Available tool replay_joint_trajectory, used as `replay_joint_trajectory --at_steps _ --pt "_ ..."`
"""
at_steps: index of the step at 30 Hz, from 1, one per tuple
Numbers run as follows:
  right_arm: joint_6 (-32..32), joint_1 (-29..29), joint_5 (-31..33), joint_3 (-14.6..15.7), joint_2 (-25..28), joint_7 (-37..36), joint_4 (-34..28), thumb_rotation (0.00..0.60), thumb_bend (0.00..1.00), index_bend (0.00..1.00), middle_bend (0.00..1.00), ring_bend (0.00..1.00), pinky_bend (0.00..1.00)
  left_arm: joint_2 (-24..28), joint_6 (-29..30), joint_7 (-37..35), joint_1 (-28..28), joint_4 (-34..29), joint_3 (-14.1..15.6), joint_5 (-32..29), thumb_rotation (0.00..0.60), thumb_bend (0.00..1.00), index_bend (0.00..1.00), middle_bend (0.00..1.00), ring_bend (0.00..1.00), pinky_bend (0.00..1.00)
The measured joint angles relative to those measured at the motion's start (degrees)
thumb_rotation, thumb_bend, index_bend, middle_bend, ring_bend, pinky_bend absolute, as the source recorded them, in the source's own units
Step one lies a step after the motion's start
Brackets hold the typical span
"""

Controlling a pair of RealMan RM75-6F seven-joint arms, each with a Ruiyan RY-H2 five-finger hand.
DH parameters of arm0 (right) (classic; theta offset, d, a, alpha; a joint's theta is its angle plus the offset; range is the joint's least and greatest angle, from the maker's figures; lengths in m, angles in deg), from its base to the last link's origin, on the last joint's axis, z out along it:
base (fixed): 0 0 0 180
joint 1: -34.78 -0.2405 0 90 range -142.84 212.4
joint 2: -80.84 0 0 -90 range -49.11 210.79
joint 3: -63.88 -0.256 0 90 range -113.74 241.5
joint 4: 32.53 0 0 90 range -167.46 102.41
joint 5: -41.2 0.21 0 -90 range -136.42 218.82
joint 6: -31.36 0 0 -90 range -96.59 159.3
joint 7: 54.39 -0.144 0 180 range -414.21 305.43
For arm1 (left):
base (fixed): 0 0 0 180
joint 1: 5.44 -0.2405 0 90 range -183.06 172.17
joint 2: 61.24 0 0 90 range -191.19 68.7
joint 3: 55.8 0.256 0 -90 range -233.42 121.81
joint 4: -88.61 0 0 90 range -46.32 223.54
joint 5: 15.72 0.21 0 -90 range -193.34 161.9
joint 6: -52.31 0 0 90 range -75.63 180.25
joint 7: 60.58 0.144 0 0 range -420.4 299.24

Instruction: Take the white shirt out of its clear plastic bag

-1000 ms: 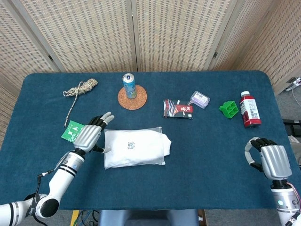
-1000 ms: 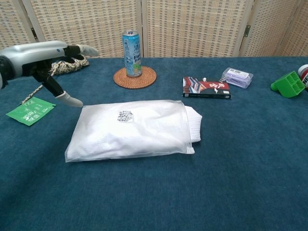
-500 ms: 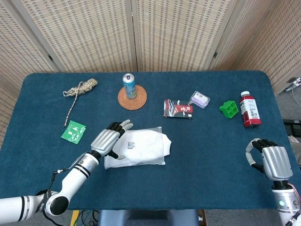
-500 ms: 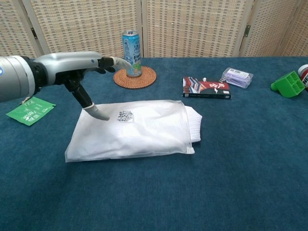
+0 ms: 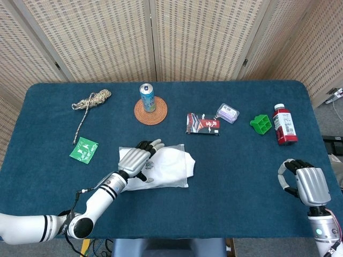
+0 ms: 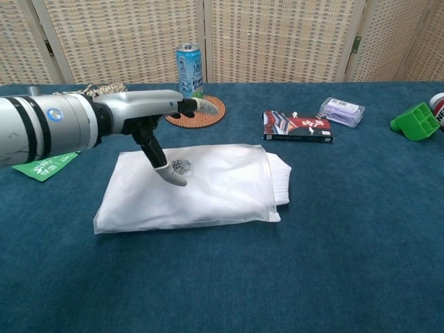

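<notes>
The white shirt [image 5: 188,162] [image 6: 279,178] lies folded inside its clear plastic bag [image 5: 166,168] [image 6: 208,187] near the table's front middle, its right end poking out of the bag's open side. My left hand [image 5: 137,159] [image 6: 152,114] hovers open over the bag's left half, fingers spread and thumb pointing down at the bag beside a small printed label [image 6: 182,166]. Whether the thumb touches the plastic is unclear. My right hand [image 5: 305,182] hovers over the front right edge, far from the bag, fingers curled inward and empty.
A drink can [image 5: 147,97] stands on a round coaster [image 5: 150,111] behind the bag. A coiled rope [image 5: 91,101] and green packet [image 5: 83,149] lie left. A dark booklet [image 5: 203,123], a lilac case [image 5: 228,113], a green holder [image 5: 261,124] and a red bottle [image 5: 284,124] lie right.
My left hand has moved rightward from beside the bag's left edge to above its left half. The bag, shirt and right hand have not moved.
</notes>
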Motion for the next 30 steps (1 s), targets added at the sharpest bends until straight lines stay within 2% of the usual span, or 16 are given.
replay_joint_trajectory --at_steps 15,17,21,27,30 --pt "-0.6 -0.2 0.0 0.3 -0.1 0.4 -0.4 0.6 0.36 0.58 0.49 0.45 0.57 -3.7 -1.0 2.7 4.5 5.0 3.1 -6.3 0.6 0.0 0.0 0.0 0.0 0.0" --pt "-0.8 -0.2 0.0 0.4 -0.1 0.6 -0.5 0.6 0.36 0.58 0.49 0.45 0.57 -4.1 -1.0 2.9 4.9 5.8 3.3 -6.7 0.6 0.0 0.0 0.0 0.0 0.02" --pt "-1.1 -0.3 -0.1 0.5 -0.2 0.8 -0.7 0.6 0.36 0.58 0.49 0.45 0.57 -5.1 -0.8 3.7 5.7 7.2 4.0 -7.8 0.6 0.0 0.0 0.0 0.0 0.11" --pt "-1.6 -0.5 0.0 0.6 -0.2 1.2 -1.1 0.6 0.36 0.58 0.49 0.45 0.57 -6.2 0.0 4.4 6.3 8.4 4.8 -8.2 0.6 0.0 0.0 0.0 0.01 0.3" --pt "-1.9 -0.7 0.0 0.6 -0.2 1.4 -1.3 0.6 0.36 0.58 0.49 0.45 0.57 -6.9 1.1 4.2 6.2 9.0 4.9 -6.8 0.6 0.0 0.0 0.01 0.09 0.41"
